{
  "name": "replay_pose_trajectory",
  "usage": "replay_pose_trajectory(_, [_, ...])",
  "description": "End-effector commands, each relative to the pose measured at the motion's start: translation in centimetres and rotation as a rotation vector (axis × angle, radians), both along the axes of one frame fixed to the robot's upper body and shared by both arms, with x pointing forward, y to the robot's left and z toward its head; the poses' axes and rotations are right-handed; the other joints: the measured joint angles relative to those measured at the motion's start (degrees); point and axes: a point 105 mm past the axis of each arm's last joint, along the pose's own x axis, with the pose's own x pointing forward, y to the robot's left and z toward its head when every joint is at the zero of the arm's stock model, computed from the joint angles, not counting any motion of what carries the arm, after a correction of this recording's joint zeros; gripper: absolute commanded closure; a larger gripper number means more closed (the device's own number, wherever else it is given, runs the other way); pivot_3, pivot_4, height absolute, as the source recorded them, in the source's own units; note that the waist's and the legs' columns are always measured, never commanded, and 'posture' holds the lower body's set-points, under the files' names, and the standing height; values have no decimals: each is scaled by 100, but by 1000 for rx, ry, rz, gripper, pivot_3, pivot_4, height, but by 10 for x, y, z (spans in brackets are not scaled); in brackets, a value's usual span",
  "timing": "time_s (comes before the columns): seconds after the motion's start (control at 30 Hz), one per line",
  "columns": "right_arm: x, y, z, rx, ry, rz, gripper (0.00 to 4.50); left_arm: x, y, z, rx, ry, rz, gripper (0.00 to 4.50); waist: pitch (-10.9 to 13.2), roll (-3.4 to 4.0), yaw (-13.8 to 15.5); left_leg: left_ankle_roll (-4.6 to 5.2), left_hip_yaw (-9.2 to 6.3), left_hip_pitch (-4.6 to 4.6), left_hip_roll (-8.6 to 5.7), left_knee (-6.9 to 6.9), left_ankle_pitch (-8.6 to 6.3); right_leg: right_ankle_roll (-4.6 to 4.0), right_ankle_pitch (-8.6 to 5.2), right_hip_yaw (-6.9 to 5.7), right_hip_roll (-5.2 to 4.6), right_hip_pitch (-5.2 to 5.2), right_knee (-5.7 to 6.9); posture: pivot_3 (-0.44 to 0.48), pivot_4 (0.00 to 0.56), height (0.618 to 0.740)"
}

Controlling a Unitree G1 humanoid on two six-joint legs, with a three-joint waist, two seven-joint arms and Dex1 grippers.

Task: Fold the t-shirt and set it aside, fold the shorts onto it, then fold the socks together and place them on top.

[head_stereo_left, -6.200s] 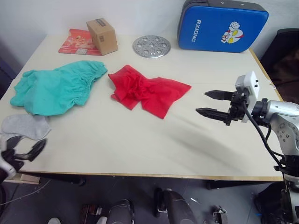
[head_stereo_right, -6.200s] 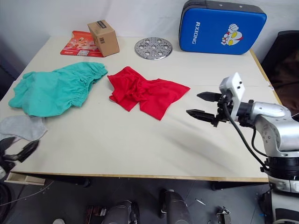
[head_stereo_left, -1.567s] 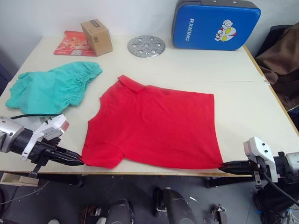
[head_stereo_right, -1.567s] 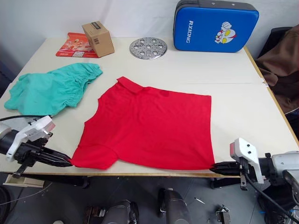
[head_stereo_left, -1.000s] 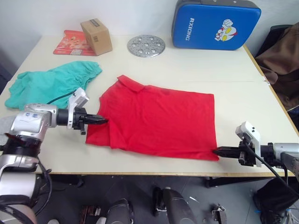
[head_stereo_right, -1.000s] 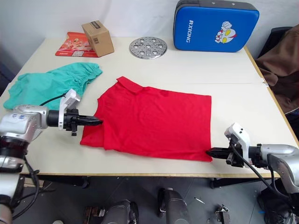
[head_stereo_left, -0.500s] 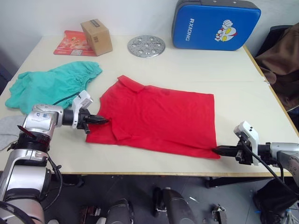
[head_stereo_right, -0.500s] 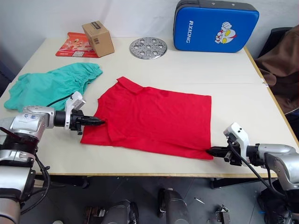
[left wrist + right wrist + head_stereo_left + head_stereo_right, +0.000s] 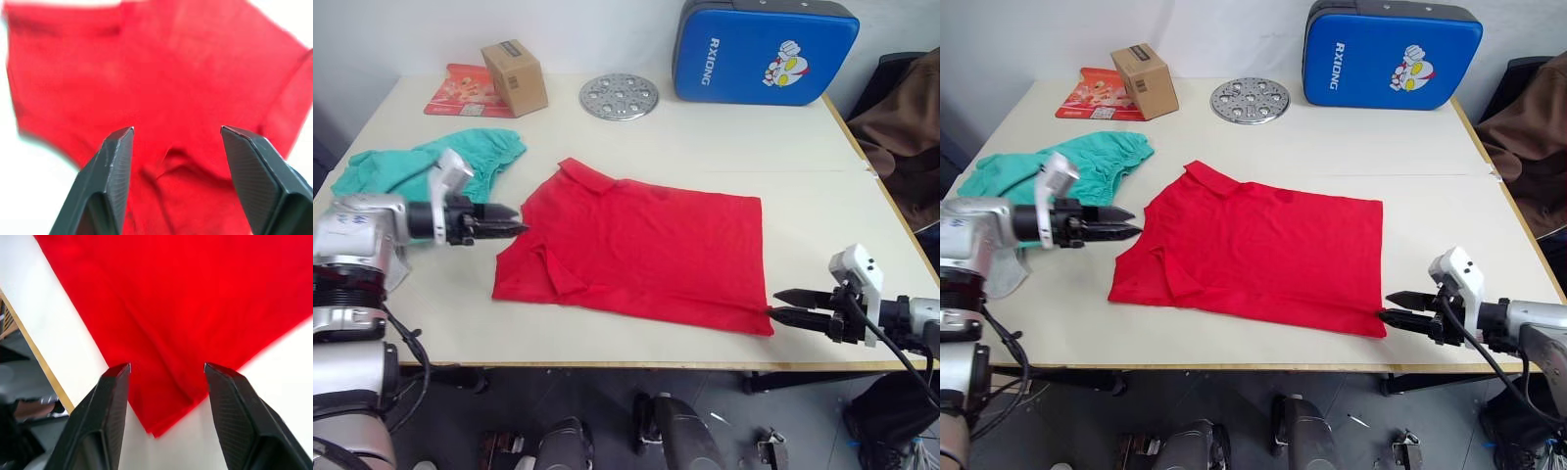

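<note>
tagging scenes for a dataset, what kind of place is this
Probably an indoor lab or test room staged for laundry folding: a plain table holds a t-shirt and shorts, with unrelated props behind them, a cardboard box and a blue pad.

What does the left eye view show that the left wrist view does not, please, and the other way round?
The left eye view alone takes in the table with the teal shorts, the cardboard box, the round metal plate, the blue pad and the open right claw at the shirt's near corner. The left wrist view alone gives a close look between the left claw's black fingers at a small pucker in the cloth. Both show the red t-shirt and the open left claw.
</note>
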Motion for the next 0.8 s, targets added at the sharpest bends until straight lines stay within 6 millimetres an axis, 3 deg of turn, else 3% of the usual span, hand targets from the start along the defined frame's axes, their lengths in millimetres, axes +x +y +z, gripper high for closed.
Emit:
replay_pose_trajectory(0.03, [-9,17,8,40,-27,45,2672,-24,-12,0,-3,26,-143,1782,-2,3,1,0,0,2,0,0,0,0,0,1,0,3,0,0,150,740])
replay_pose_trajectory(0.1, [-12,26,-2,28,-7,62,3312,-41,-17,-20,85,80,-255,2158,-2,4,-13,0,1,6,-1,-1,0,0,-1,4,-1,6,-1,0,150,740])
replay_pose_trajectory(0.2, [-9,27,-16,-30,11,38,4321,-50,-20,-38,159,128,-328,3097,-1,2,2,-1,2,4,0,-1,0,-1,-2,6,2,3,-1,0,150,740])
replay_pose_trajectory(0.33, [-1,21,-44,-137,46,-27,4500,-57,-29,-59,254,174,-448,4354,-4,-2,12,2,-2,-1,-4,-1,0,1,-3,6,-1,5,-6,0,150,740])
replay_pose_trajectory(0.53, [3,16,-62,-204,58,-60,4500,-45,-43,-70,293,163,-474,4470,-13,-16,17,4,-3,-9,-4,-2,-1,3,-5,4,0,8,-7,0,150,740])
replay_pose_trajectory(0.8, [3,18,-66,-196,52,-78,4500,-29,-46,-84,359,146,-493,4470,-19,-27,-4,3,-1,-8,-1,-4,-1,5,-6,6,3,15,-7,0,150,740])
